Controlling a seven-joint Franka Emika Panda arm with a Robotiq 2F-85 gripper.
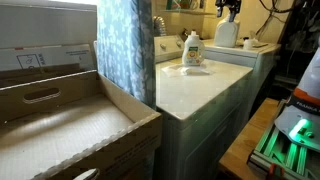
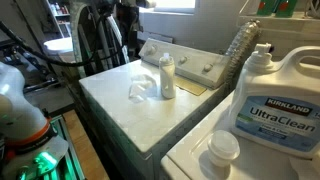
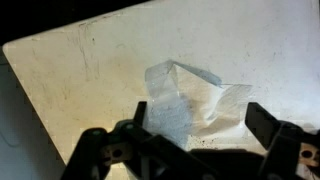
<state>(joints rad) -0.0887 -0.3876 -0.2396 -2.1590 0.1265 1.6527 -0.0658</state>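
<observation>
In the wrist view my gripper is open and empty. Its two dark fingers straddle a crumpled clear plastic wrapper that lies flat on the white washer top. The fingers hang above the wrapper and do not touch it. In both exterior views the wrapper lies next to a small upright white bottle. I cannot make out the gripper clearly in the second exterior view.
A large Kirkland detergent jug and a white cap stand on the nearer machine. The washer's control panel runs behind the bottle. A blue curtain and an open cardboard box are nearby.
</observation>
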